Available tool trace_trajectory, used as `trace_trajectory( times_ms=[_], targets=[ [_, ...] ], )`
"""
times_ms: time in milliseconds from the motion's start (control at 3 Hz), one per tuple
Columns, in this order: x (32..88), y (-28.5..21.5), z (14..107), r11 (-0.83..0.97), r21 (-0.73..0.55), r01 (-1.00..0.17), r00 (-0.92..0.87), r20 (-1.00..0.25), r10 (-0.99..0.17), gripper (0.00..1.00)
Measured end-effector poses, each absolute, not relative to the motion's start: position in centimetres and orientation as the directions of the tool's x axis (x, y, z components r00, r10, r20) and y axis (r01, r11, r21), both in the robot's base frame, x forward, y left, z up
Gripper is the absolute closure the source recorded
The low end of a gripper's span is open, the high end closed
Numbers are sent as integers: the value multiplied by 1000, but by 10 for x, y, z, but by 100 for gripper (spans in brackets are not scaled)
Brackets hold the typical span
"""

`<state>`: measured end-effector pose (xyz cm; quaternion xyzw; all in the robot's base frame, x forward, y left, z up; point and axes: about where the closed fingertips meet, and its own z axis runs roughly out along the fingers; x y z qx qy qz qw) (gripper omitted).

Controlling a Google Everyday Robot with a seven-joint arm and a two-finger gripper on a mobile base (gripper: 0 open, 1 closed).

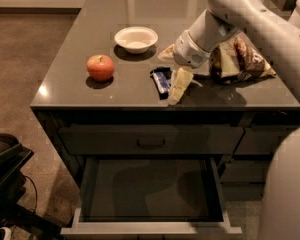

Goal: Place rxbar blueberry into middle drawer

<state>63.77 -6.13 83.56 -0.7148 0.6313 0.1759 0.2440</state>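
The rxbar blueberry point(161, 81), a small dark blue bar with white markings, lies flat on the countertop near its front edge. My gripper point(177, 85) points down at the counter just to the right of the bar, right beside it or touching it. The middle drawer point(150, 190) stands pulled open below the counter, and its dark flat inside holds nothing. Its lighter front edge point(151, 229) is at the bottom of the view.
A red apple point(100, 67) sits at the counter's left and a white bowl point(136, 38) behind it. A tan-and-brown chip bag point(238, 59) lies right of my arm. The top drawer point(151, 140) is closed. A dark object point(5, 169) stands on the floor at left.
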Motion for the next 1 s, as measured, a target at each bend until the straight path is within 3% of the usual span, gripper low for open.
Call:
trace_trajectory(
  times_ms=[333,1000],
  targets=[
    [637,-62,830,-92,-55,-994,107,-525,-845,0],
    [642,-56,822,-94,-53,-994,108,-541,-834,0]
  ],
)
